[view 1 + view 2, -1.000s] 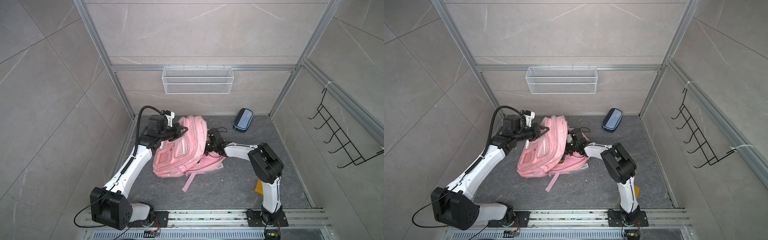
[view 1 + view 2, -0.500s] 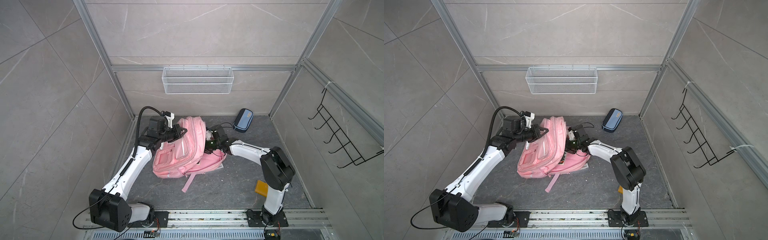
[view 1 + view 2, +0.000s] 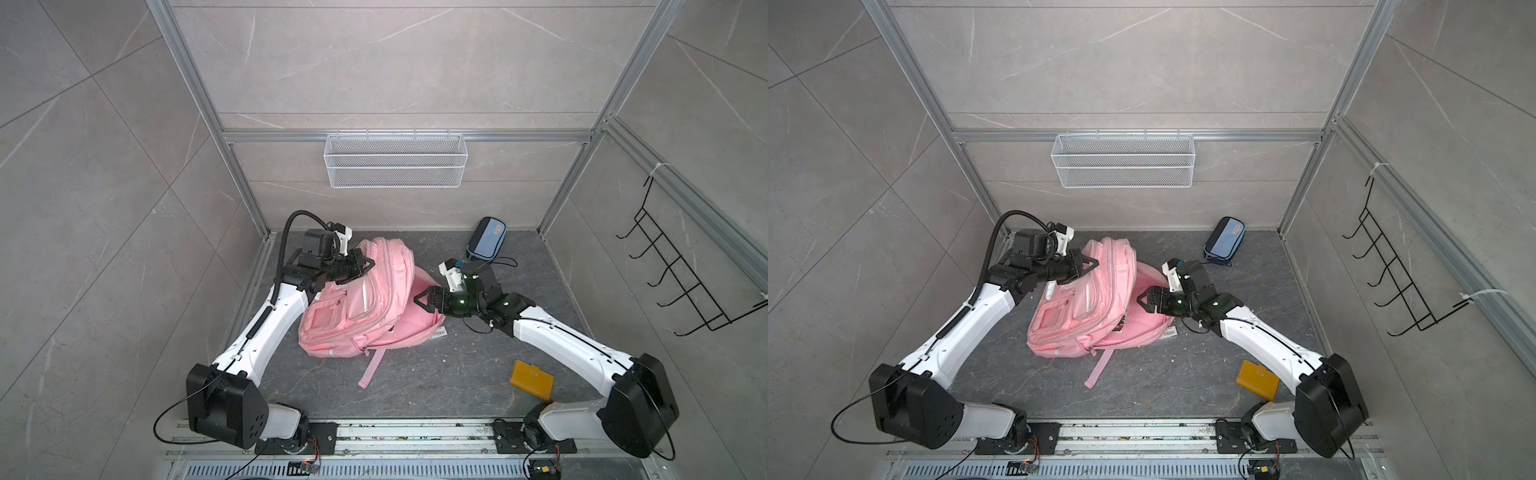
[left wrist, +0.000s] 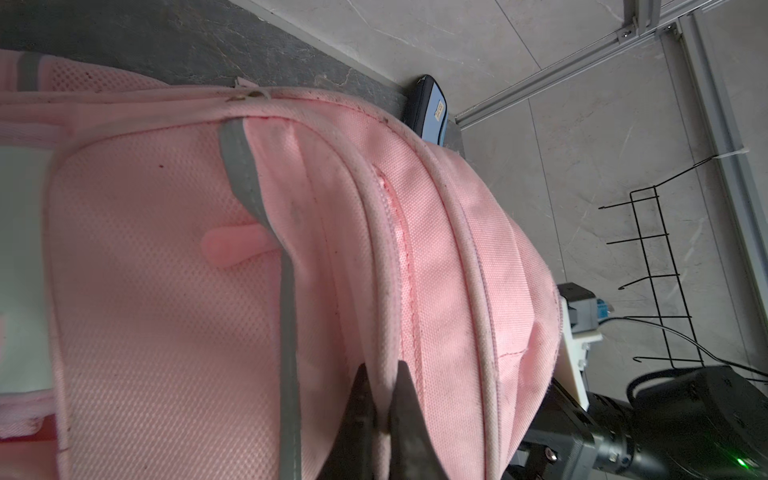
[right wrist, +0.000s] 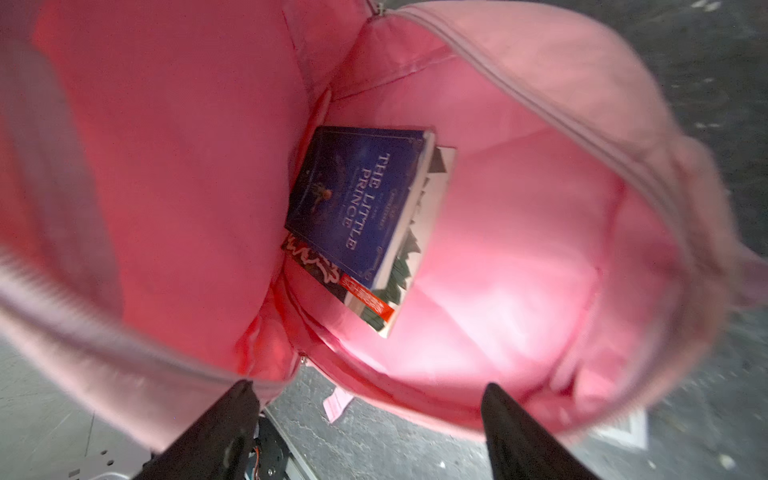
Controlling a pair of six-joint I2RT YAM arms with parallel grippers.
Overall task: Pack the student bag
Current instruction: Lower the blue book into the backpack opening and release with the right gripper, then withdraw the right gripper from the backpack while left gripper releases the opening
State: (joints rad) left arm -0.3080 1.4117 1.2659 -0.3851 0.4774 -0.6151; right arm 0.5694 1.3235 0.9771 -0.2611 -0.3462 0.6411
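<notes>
**While the left pincer (image 3: 370, 262) clamps the student bag (image 3: 353, 307), the right pincer (image 3: 417, 300) gapes at its mouth**

Where it lies on the dark floor, the pink student bag sits between the two pincers. Its front half is raised and its main compartment opens toward the right pincer. The left arm reaches forward and bends inward, its pincer closed on a piped seam high on the bag's front. The right arm stretches low over the floor, and its jaws stand wide apart at the opening's rim, holding nothing. Straight ahead of them, deep inside, a blue book (image 5: 357, 199) lies on a second book (image 5: 386, 299). Beyond the right pincer's wrist, toward the back wall, rests a blue pencil case (image 3: 487, 243). A yellow wallet (image 3: 532, 380) lies beside that arm.
</notes>
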